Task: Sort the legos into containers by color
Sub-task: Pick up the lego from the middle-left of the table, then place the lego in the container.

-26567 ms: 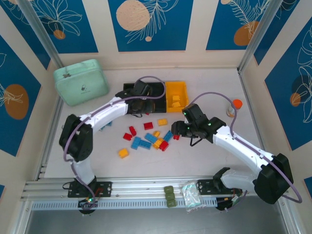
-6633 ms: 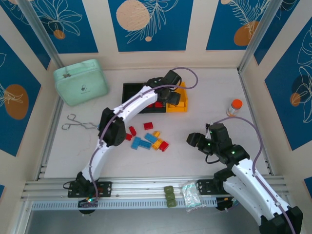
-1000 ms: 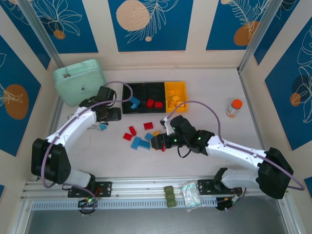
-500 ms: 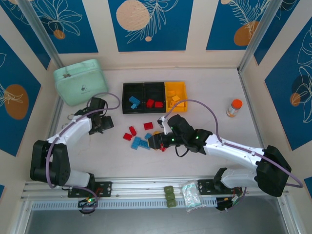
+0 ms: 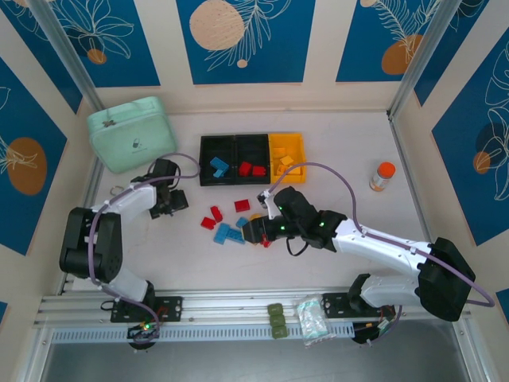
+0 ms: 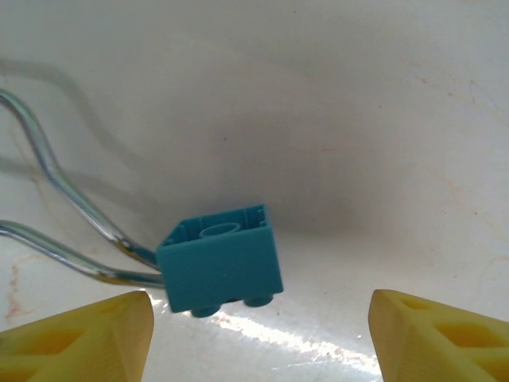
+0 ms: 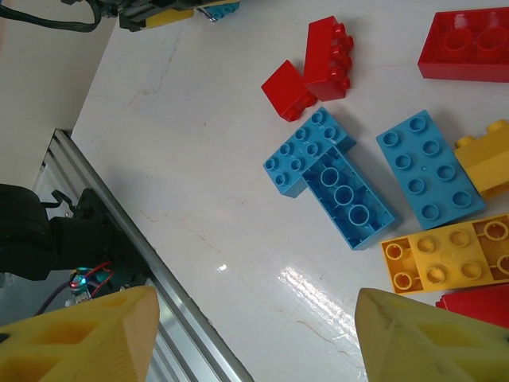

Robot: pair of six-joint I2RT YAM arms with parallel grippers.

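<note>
White table inside blue floral walls. Left gripper, wide open and empty, has a teal lego just ahead. Right gripper, equally open, hovers over loose legos.

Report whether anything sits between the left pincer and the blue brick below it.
Nothing visible does. The left pincer is open over the blue brick; metal tongs end at the brick's left edge, in the wrist view.

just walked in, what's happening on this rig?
Color sorting, partway done. The left pincer is open, poised over a blue brick lying on the table beside metal tongs. The right pincer, also open, hovers over the loose pile of blue, red and yellow bricks. The bins already hold some blue, red and yellow pieces.
</note>
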